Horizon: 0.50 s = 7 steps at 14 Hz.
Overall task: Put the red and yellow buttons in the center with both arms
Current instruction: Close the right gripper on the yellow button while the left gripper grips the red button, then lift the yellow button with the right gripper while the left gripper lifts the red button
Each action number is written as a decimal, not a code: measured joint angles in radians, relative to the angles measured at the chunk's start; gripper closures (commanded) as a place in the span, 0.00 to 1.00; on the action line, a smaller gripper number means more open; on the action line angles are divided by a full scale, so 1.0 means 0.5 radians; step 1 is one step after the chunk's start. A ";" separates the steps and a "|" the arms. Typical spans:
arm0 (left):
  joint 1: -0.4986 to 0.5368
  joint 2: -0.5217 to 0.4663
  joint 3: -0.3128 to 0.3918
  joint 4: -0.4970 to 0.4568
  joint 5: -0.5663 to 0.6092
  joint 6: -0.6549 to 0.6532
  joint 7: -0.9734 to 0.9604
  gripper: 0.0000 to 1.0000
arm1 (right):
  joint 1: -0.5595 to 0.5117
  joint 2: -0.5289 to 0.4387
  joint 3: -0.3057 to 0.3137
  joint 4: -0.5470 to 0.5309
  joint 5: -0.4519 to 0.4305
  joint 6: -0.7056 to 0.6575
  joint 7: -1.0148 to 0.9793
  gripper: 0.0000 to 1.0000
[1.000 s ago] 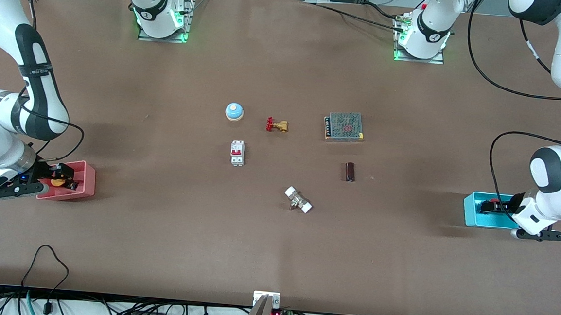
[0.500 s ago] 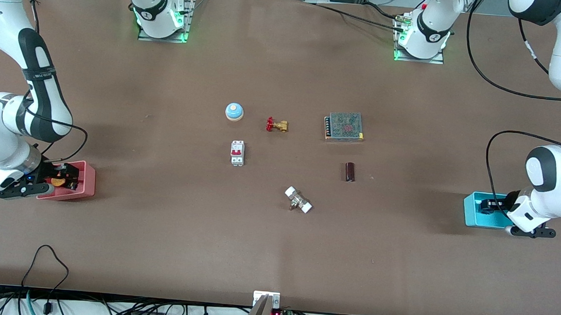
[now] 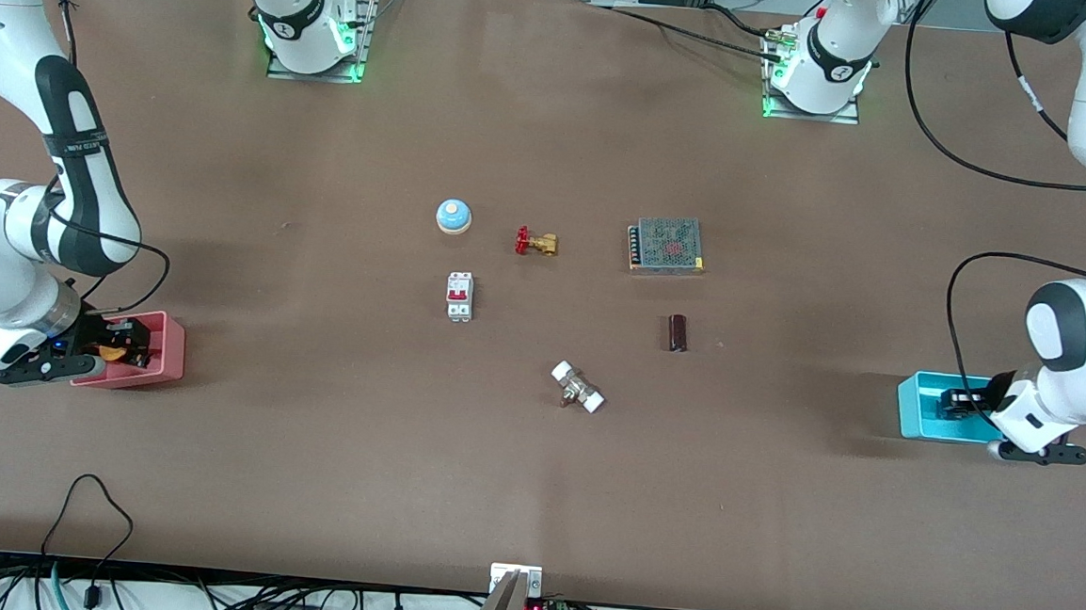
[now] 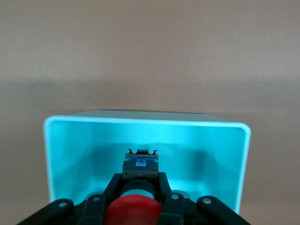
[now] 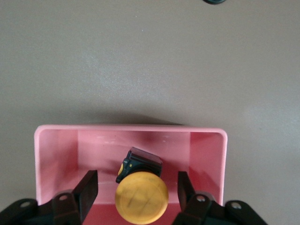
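The yellow button [image 5: 141,197] lies in the pink bin [image 5: 131,128] at the right arm's end of the table; it also shows in the front view [image 3: 110,351]. My right gripper [image 5: 137,178] is open, with one finger on each side of the button and a gap at both. The red button [image 4: 133,212] is in the cyan bin [image 4: 145,120] at the left arm's end. My left gripper [image 4: 140,180] is shut on its black body. In the front view the left gripper [image 3: 957,403] hides the red button. The brown table center [image 3: 561,316] is bare.
Around the center stand a blue dome bell [image 3: 453,216], a brass valve with a red handle [image 3: 535,242], a mesh-topped power supply [image 3: 666,245], a white breaker [image 3: 460,296], a dark cylinder [image 3: 678,333] and a white-ended fitting [image 3: 578,387].
Both grippers shifted only slightly at their bins. The red cap that showed at the left gripper in the front view one second ago is now hidden.
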<state>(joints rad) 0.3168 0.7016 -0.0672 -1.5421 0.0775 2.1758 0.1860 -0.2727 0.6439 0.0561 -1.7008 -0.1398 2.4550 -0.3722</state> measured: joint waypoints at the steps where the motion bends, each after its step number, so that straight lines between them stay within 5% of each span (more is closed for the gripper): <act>1: 0.000 -0.029 -0.002 0.025 0.000 -0.068 0.000 0.69 | 0.000 0.000 0.000 0.000 0.000 0.000 -0.006 0.53; 3: -0.001 -0.085 -0.013 0.105 0.000 -0.241 0.000 0.69 | 0.000 0.000 0.000 0.000 0.000 0.000 -0.041 0.65; 7: -0.014 -0.216 -0.132 0.193 0.000 -0.578 -0.081 0.69 | 0.000 0.001 0.000 0.000 0.001 0.000 -0.059 0.67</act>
<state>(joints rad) 0.3100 0.5936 -0.1332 -1.4454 0.0774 1.8869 0.1457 -0.2727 0.6444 0.0564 -1.7008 -0.1394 2.4551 -0.4015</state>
